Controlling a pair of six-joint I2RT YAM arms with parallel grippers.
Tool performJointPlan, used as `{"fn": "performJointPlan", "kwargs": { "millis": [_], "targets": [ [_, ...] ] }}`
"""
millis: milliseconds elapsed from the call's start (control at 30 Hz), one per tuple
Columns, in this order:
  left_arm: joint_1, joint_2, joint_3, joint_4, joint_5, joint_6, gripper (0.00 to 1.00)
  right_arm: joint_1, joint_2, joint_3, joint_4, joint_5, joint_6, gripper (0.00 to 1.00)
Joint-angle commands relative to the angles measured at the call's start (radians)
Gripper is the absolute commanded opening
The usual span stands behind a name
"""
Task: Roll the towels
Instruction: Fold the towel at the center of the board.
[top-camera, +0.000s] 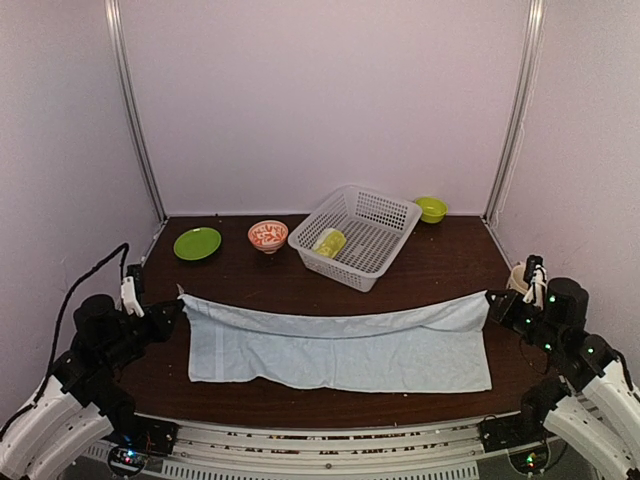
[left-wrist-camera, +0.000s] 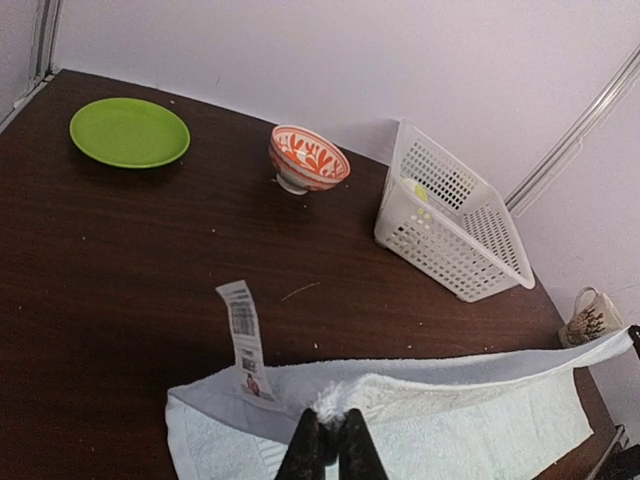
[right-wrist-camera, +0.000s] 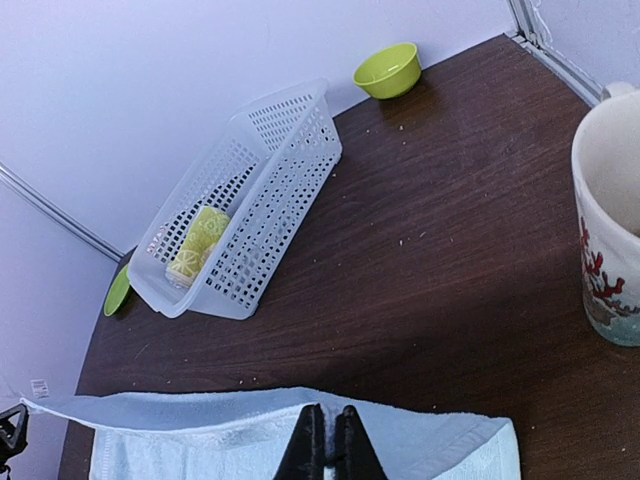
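The left tool (left-wrist-camera: 325, 447) is clenching the far-left corner of the plain pale blue cloth towel (top-camera: 340, 352), its two dark fingers pressed together on a small pinch of terry. The right tool (right-wrist-camera: 330, 445) is grasping the far-right corner in the same way. Between the two, the towel's far long edge is hanging slightly raised and sagging in the middle, doubled over toward the near side. The rest of the cloth is lying flat across the near part of the dark wooden desk (top-camera: 250, 285). Holding both corners at once is probably meant to keep that edge straight, so the fold or first turn of the roll starts even along its whole length. A white printed care label (left-wrist-camera: 245, 340) is standing up just beside the left tool's grip.

Further out, the lime-green printed towel (right-wrist-camera: 198, 245) is lying as a tight roll inside the white plastic mesh basket (top-camera: 385, 215) at the far side of the desk, so that one looks finished and the blue one is the work in hand. A round green plate (top-camera: 197, 243), an orange-patterned bowl (top-camera: 267, 235) and a small lime bowl (top-camera: 431, 208) are sitting well apart from the cloth. A white patterned mug (right-wrist-camera: 610, 230) is standing near the right tool and could be knocked.
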Motion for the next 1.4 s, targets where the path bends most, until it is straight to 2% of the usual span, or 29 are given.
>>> {"fn": "performJointPlan", "kwargs": {
  "millis": [0, 300, 700, 733, 767, 800, 867, 900, 933, 967, 1000, 1100, 1200, 1300, 1367],
  "targets": [
    [0.008, -0.027, -0.035, -0.054, 0.019, -0.048, 0.0, -0.006, -0.074, -0.041, -0.074, -0.021, 0.049, 0.0],
    [0.007, -0.046, -0.045, -0.102, 0.076, -0.049, 0.0, -0.006, -0.173, -0.058, -0.165, -0.035, 0.076, 0.0],
    [0.005, -0.176, -0.078, -0.19, 0.109, -0.123, 0.0, -0.006, -0.288, -0.071, -0.251, -0.11, 0.114, 0.0],
    [0.006, -0.187, -0.081, -0.196, 0.114, -0.131, 0.06, -0.005, -0.3, -0.072, -0.247, -0.129, 0.113, 0.0],
    [0.006, -0.197, -0.084, -0.195, 0.122, -0.141, 0.22, -0.006, -0.313, -0.072, -0.24, -0.155, 0.11, 0.0],
    [0.005, -0.209, -0.086, -0.198, 0.127, -0.146, 0.37, -0.005, -0.325, -0.071, -0.243, -0.172, 0.107, 0.12],
    [0.005, -0.22, -0.079, -0.215, 0.126, -0.166, 0.52, -0.005, -0.336, -0.057, -0.252, -0.201, 0.099, 0.54],
    [0.006, -0.227, -0.074, -0.22, 0.125, -0.178, 0.57, -0.005, -0.367, -0.048, -0.261, -0.207, 0.096, 0.67],
    [0.006, -0.233, -0.065, -0.225, 0.127, -0.192, 0.74, -0.005, -0.381, -0.034, -0.27, -0.209, 0.095, 0.85],
    [0.005, -0.238, -0.053, -0.236, 0.127, -0.203, 0.95, -0.005, -0.39, -0.02, -0.273, -0.215, 0.094, 0.96],
    [0.006, -0.241, -0.041, -0.245, 0.126, -0.213, 0.97, -0.006, -0.396, -0.007, -0.276, -0.22, 0.09, 1.0],
    [0.005, -0.234, 0.025, -0.283, 0.112, -0.217, 0.98, -0.006, -0.376, 0.044, -0.297, -0.23, 0.071, 1.0],
    [0.005, -0.185, 0.075, -0.316, 0.085, -0.21, 0.98, -0.005, -0.28, 0.07, -0.287, -0.235, 0.069, 0.99],
    [0.005, -0.061, 0.135, -0.282, 0.093, -0.222, 0.96, -0.006, -0.125, 0.085, -0.252, -0.231, 0.072, 0.91],
    [0.005, 0.062, 0.157, -0.238, 0.121, -0.25, 0.89, -0.006, 0.008, 0.104, -0.264, -0.21, 0.06, 0.81]
  ]
}}
